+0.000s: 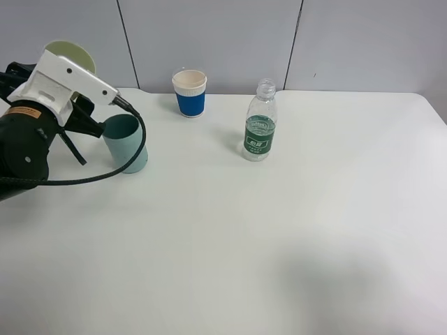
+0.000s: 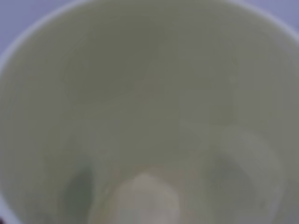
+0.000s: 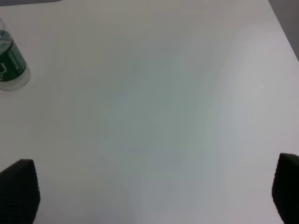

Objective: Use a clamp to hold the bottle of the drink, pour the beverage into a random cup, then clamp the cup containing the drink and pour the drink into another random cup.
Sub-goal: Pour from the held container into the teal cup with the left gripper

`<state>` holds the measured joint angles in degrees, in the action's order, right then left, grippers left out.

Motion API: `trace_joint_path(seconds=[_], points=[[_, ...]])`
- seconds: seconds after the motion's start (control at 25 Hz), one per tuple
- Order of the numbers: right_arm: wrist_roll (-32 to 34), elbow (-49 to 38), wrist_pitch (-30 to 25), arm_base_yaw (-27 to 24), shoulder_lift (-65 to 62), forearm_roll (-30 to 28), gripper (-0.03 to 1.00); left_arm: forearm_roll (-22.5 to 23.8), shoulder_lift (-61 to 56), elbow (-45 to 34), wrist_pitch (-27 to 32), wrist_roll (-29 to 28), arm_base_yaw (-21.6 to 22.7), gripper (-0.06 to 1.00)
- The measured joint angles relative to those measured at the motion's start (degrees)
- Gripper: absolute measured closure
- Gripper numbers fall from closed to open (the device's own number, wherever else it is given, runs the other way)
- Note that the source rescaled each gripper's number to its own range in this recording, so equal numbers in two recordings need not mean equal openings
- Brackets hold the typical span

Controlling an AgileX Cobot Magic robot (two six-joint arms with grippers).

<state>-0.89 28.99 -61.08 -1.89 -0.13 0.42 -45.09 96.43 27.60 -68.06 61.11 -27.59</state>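
My left gripper (image 1: 68,75) is shut on the pale yellow-green cup (image 1: 70,51), raised and tipped over at the far left; its fingers are hidden behind the white camera mount. The cup's inside (image 2: 149,112) fills the left wrist view, too blurred to show any beverage. The teal cup (image 1: 126,144) stands upright on the table just below and right of the held cup. The clear bottle (image 1: 260,123) with a green label stands uncapped at centre back, and shows at the edge of the right wrist view (image 3: 10,65). My right gripper (image 3: 149,191) is open over bare table, holding nothing.
A blue-and-white paper cup (image 1: 189,93) stands at the back, between the teal cup and the bottle. The left arm's black cable (image 1: 105,173) loops in front of the teal cup. The white table (image 1: 279,244) ends at a grey wall behind.
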Motion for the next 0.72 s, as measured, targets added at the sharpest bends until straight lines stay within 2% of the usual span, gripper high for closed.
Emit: trace_joint_path(seconds=[0.44, 0.72], points=[[0.0, 0.0, 0.0, 0.0, 0.0, 0.0, -0.03, -3.6, 0.0, 4.7, 6.2, 15.0, 0.0, 0.89], [0.0, 0.0, 0.0, 0.0, 0.0, 0.0, -0.03, -5.8, 0.0, 5.3, 6.4, 26.0, 0.0, 0.89]])
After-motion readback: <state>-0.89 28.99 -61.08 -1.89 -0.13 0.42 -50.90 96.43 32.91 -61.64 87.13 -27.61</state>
